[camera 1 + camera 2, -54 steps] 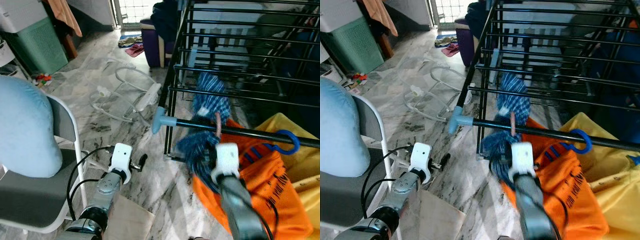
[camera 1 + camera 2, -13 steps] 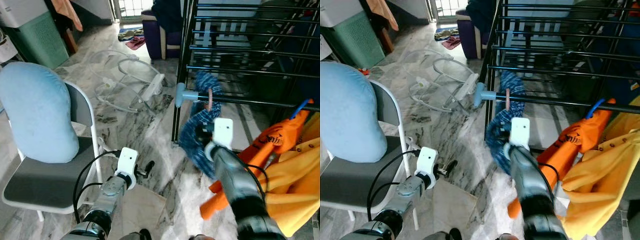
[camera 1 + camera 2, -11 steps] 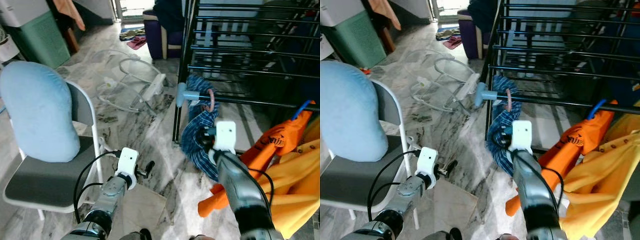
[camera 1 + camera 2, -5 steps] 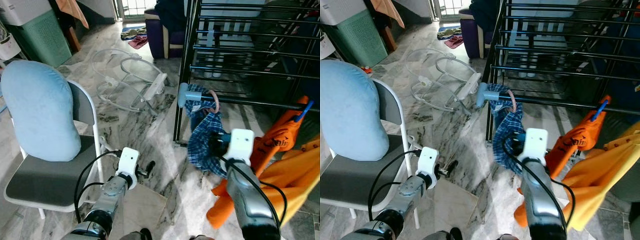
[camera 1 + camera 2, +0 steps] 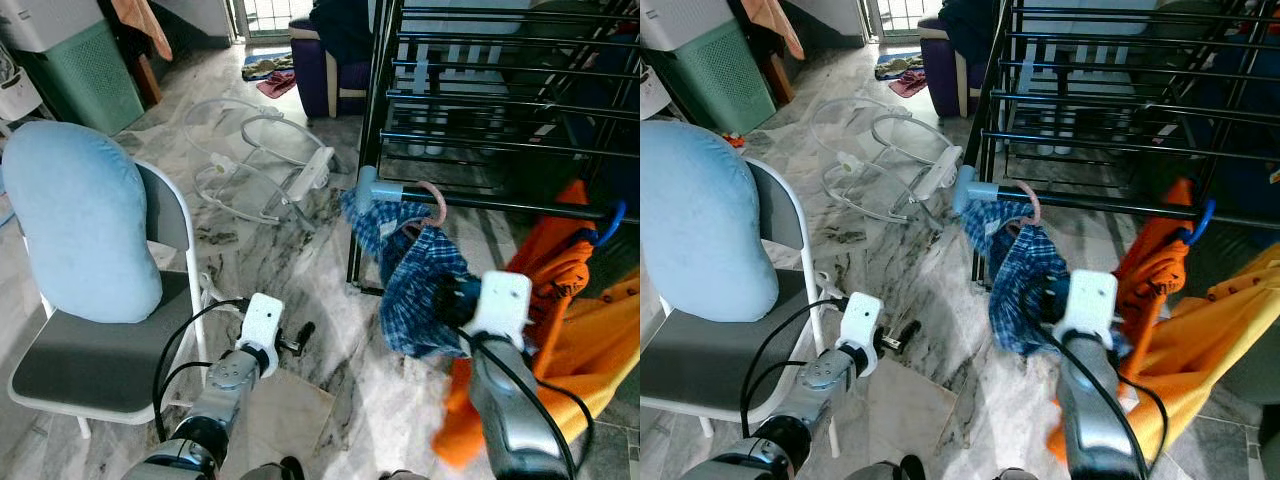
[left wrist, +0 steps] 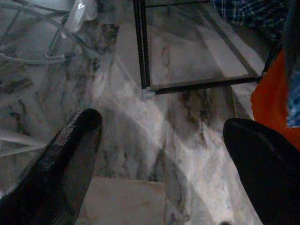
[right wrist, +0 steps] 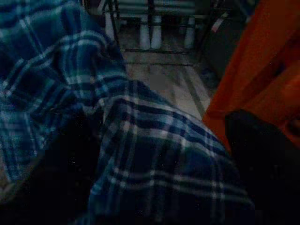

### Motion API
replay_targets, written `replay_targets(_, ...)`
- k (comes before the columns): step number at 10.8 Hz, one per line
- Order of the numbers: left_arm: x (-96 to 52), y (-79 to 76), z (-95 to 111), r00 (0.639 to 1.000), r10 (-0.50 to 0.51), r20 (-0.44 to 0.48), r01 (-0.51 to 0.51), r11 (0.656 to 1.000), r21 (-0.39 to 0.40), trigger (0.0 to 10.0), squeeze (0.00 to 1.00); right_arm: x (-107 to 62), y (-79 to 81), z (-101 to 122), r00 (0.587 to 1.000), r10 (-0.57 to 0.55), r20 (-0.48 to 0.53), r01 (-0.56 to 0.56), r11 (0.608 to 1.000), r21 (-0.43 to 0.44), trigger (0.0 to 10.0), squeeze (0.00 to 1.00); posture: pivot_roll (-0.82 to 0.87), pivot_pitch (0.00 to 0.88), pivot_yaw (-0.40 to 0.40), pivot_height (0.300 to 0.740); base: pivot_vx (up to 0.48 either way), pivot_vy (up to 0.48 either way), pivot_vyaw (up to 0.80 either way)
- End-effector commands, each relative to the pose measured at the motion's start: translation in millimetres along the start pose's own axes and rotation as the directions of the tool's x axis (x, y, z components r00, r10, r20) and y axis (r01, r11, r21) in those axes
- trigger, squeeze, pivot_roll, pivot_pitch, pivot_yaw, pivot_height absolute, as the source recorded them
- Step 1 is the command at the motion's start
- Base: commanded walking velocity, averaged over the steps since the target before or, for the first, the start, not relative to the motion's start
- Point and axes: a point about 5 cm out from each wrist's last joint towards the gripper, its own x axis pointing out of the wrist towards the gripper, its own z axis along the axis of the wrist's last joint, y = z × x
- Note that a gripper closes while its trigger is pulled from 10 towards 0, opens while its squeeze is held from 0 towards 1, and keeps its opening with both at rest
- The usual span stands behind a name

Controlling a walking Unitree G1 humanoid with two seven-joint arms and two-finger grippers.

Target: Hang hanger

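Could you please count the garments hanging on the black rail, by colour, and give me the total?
Blue plaid shirt, on the pink hanger: 1
Orange garment, on the blue hanger: 1
Yellow garment: 1
Total: 3

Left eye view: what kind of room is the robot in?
Probably a home laundry or drying area. A black drying rack holds a blue plaid shirt on a pink hanger, beside an orange garment. A green laundry hamper stands on the marble floor.
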Motion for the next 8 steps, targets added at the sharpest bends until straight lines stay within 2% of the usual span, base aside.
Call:
replay_targets(1, -0.1, -0.4, -2.4, 1.000, -0.009, -0.022, 0.009, 1.000, 0.006, 10.0, 0.00, -2.3, 3.3, 11.5, 0.998, 0.011, 0.060, -0.012, 1.000, 0.012, 10.0, 1.00, -0.26, 0.091, 0.098, 0.740, 0.000, 0.000, 0.00)
replay_targets(2, 1.6, -7.3, -3.0, 0.999, -0.036, -0.029, 0.036, 0.999, 0.007, 10.0, 0.00, -7.5, 6.4, 25.5, 0.989, 0.040, 0.142, -0.041, 0.999, 0.002, 10.0, 1.00, -0.30, 0.101, 0.107, 0.740, 0.000, 0.000, 0.00)
replay_targets(4, 4.1, -12.2, -0.8, 0.998, -0.056, -0.032, 0.057, 0.998, 0.012, 10.0, 0.00, -11.1, 2.5, 32.3, 0.983, 0.027, 0.180, -0.028, 1.000, 0.000, 10.0, 1.00, -0.32, 0.105, 0.117, 0.740, 0.000, 0.000, 0.00)
replay_targets(6, 7.4, -15.8, 3.6, 0.996, -0.078, -0.032, 0.079, 0.997, 0.022, 10.0, 0.00, -16.0, -2.4, 34.3, 0.979, 0.008, 0.203, -0.005, 1.000, -0.014, 10.0, 1.00, -0.35, 0.109, 0.138, 0.740, 0.000, 0.000, 0.00)
replay_targets(8, 9.6, -19.3, 5.8, 0.994, -0.100, -0.040, 0.102, 0.994, 0.035, 10.0, 0.00, -19.5, -0.4, 24.3, 0.988, 0.022, 0.156, -0.019, 0.999, -0.026, 10.0, 1.00, -0.37, 0.109, 0.148, 0.740, 0.000, 0.000, 0.00)
